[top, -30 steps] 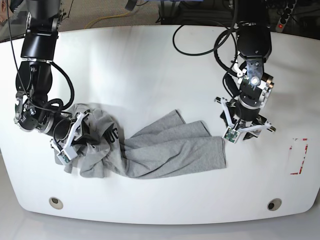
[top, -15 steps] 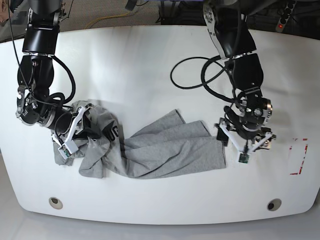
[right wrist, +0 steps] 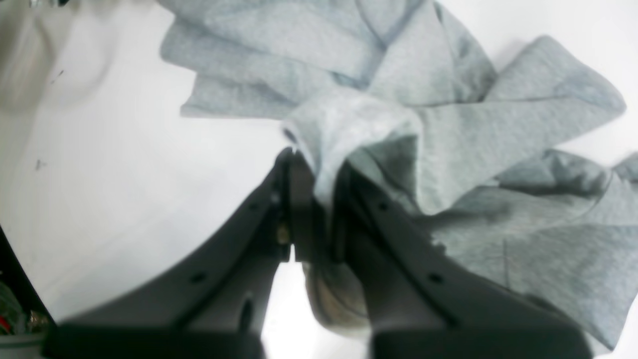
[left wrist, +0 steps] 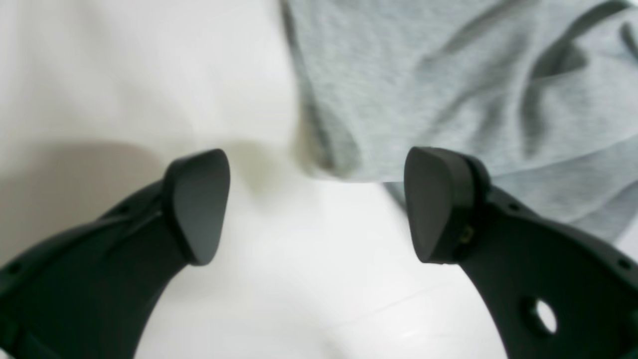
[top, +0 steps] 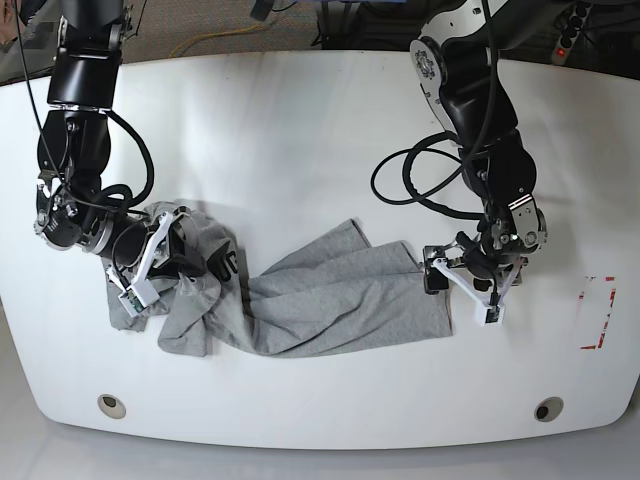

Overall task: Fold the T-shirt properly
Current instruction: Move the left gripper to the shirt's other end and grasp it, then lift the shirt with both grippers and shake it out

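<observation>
The heather-grey T-shirt point(top: 330, 300) lies crumpled across the white table point(top: 300, 130), with black letters showing near its left bunch. In the base view my right gripper point(top: 133, 297) sits at the shirt's left end. The right wrist view shows this gripper point(right wrist: 314, 199) shut on a raised fold of the T-shirt point(right wrist: 448, 124). My left gripper point(top: 462, 295) stands open at the shirt's right edge. From the left wrist view, the left gripper point(left wrist: 316, 207) has its jaws wide apart, with a corner of the T-shirt point(left wrist: 448, 75) reaching just between the fingertips.
A red-and-white marking point(top: 597, 313) lies on the table at the far right. Two round holes point(top: 112, 405) point(top: 548, 409) sit near the front edge. Black cables loop point(top: 420, 185) from the left arm over the table behind the shirt.
My left gripper opened wider, turned and came down toward the front, to the shirt's right edge. My right gripper, still holding the bunched fabric, shifted slightly.
</observation>
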Available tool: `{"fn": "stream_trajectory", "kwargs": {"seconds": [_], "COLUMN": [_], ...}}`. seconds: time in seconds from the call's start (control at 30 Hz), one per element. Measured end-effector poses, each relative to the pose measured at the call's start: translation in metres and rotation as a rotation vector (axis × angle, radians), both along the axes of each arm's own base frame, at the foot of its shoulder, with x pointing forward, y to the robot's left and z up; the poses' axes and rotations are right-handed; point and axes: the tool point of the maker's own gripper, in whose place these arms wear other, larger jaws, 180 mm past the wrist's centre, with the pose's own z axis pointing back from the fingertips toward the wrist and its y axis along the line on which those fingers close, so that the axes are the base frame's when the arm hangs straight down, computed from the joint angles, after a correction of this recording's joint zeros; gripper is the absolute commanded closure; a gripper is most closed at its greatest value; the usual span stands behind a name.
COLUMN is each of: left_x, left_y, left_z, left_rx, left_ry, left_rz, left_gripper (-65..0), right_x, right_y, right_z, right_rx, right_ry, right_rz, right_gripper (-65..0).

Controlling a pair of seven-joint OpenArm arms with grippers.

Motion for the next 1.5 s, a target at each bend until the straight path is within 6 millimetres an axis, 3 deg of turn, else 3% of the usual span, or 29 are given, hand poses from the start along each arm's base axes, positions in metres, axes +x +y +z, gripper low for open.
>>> {"fn": "stream_trajectory", "kwargs": {"seconds": [0.27,0.5,0.57,0.7,0.77,0.97,1.07,1.23,1.37,1.5], "left_x": [0.013,0.021,0.025,0.022,0.02,0.026,0.01,-0.018,-0.018,-0.026], "left_y": [-0.016,-0.023,-0.024,-0.026,-0.024,-0.013,-0.005,0.039,0.079,0.097], "left_z": [-0.028,-0.032,-0.032,-0.037,-0.04,-0.047,-0.05,-0.027,0.037,0.085], "left_rx": [-0.12,-0.204,-0.225,-0.23,-0.222,-0.093,-0.062,0.073,0.209,0.316], "left_ry": [0.022,0.008,0.006,0.032,0.04,0.038,0.051,0.056,-0.087,-0.202], "left_rz": [0.064,0.067,0.067,0.071,0.072,0.119,0.115,0.129,0.14,0.131], "left_gripper": [-51.0,-50.6,-44.6,-17.9,-1.4,0.0,0.0,0.0,0.0,0.0], "right_x": [0.0,0.0,0.001,0.001,0.001,0.001,0.001,-0.005,-0.003,0.004], "right_y": [0.002,0.0,-0.003,-0.002,-0.002,-0.003,-0.004,-0.031,-0.05,-0.053], "right_z": [-0.001,0.0,0.001,0.001,0.001,0.001,0.001,0.013,0.026,0.038], "right_rx": [0.004,0.011,0.011,0.012,0.011,0.011,0.014,0.017,-0.034,-0.043], "right_ry": [0.002,-0.001,-0.004,-0.005,-0.004,-0.003,-0.003,-0.044,-0.074,-0.105], "right_rz": [0.001,-0.008,-0.017,-0.017,-0.017,-0.018,-0.021,-0.104,-0.121,-0.121], "right_gripper": [0.0,0.0,0.0,0.0,0.0,0.0,0.0,0.0,0.0,0.0]}}
